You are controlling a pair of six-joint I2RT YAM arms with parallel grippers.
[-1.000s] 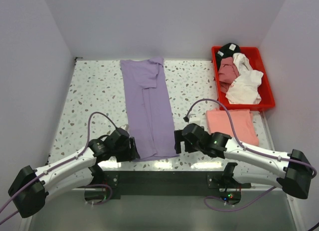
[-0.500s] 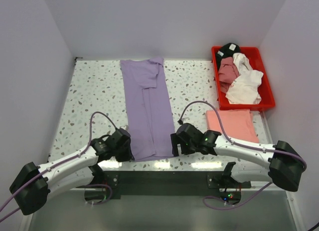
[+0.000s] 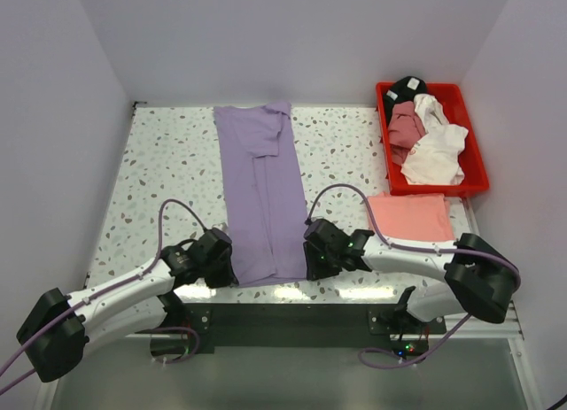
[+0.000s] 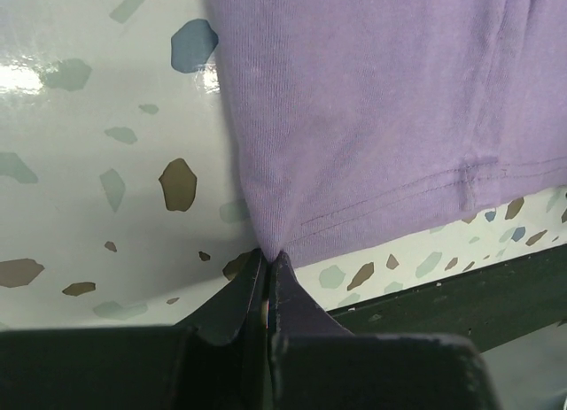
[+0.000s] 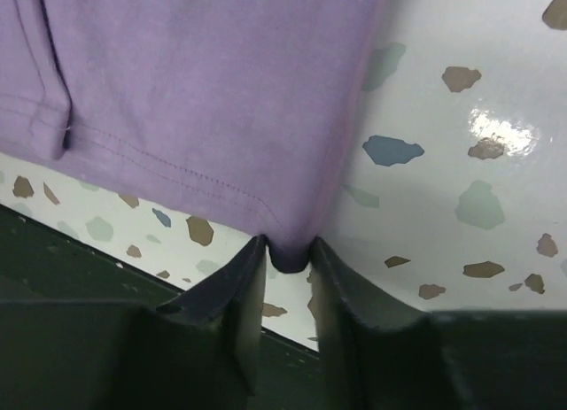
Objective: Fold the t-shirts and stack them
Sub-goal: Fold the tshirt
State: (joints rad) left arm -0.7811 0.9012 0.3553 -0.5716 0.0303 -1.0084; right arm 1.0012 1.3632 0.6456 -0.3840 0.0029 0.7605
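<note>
A lavender-purple t-shirt [image 3: 261,189] lies folded into a long strip down the middle of the table, its collar end at the far side. My left gripper [image 3: 231,272] is shut on the near left corner of its hem [image 4: 268,249]. My right gripper [image 3: 311,261] stands at the near right corner. In the right wrist view its jaws are still apart, and the bunched corner [image 5: 288,251] sits between the fingertips. A folded salmon-pink t-shirt [image 3: 412,217] lies flat to the right.
A red plastic bin [image 3: 481,166] at the back right holds crumpled dusty-rose [image 3: 406,122], white [image 3: 436,153] and black [image 3: 409,86] shirts. The table's near edge and a dark frame run just behind both grippers. White walls close in three sides.
The right gripper has slid left to the shirt's near right corner, and its jaws have narrowed around it. The left gripper has shut on the near left corner.
</note>
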